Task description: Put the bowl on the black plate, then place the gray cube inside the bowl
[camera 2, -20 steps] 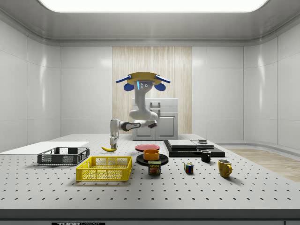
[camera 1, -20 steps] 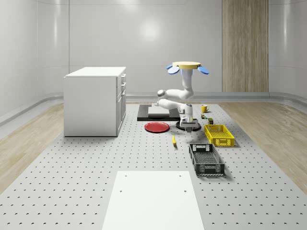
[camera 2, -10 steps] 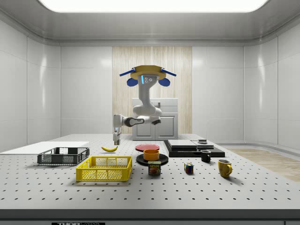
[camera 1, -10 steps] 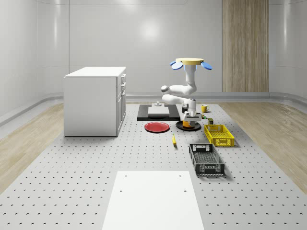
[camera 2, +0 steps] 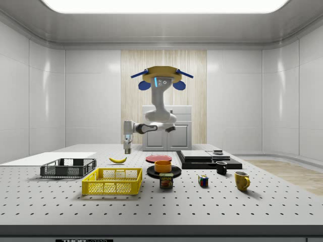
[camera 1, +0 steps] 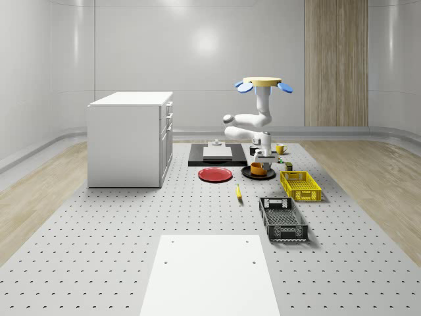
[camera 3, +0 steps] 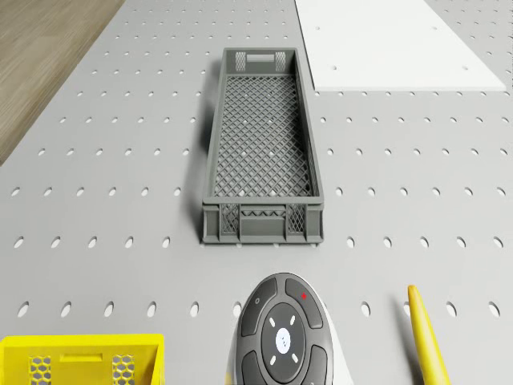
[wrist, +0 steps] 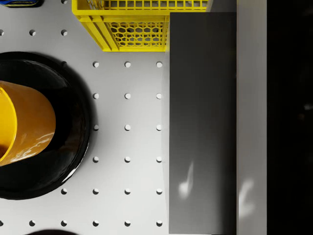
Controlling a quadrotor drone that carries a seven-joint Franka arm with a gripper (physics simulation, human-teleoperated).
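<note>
An orange bowl [camera 1: 258, 169] stands upright on the black plate [camera 1: 248, 174], right of the red plate. The side view shows the same bowl [camera 2: 163, 166] on the plate [camera 2: 175, 172]. In the wrist view the bowl [wrist: 22, 128] and plate [wrist: 76, 122] lie close below. A small gray cube [camera 1: 215, 142] sits on the pale slab on the black platform; the side view shows this cube [camera 2: 218, 151] there as well. The drone [camera 1: 264, 84] hovers over the plate area. My gripper [camera 1: 265, 160] hangs off to the side of the bowl with nothing under it. In the side view, the gripper [camera 2: 127, 150] sits left of the bowl.
A yellow basket [camera 1: 300, 185] and a grey crate [camera 1: 283, 218] stand near the plate, with a banana [camera 1: 238, 191] between them and the red plate [camera 1: 216, 174]. A white cabinet [camera 1: 131, 138] stands at the left. A can [camera 2: 166, 180], a puzzle cube [camera 2: 203, 181] and two mugs [camera 2: 241, 180] sit beyond.
The drone has climbed and shifted to the whole-scene view's right. The gripper has lifted from beside the plate, uncovering the bowl, which stays on the black plate.
</note>
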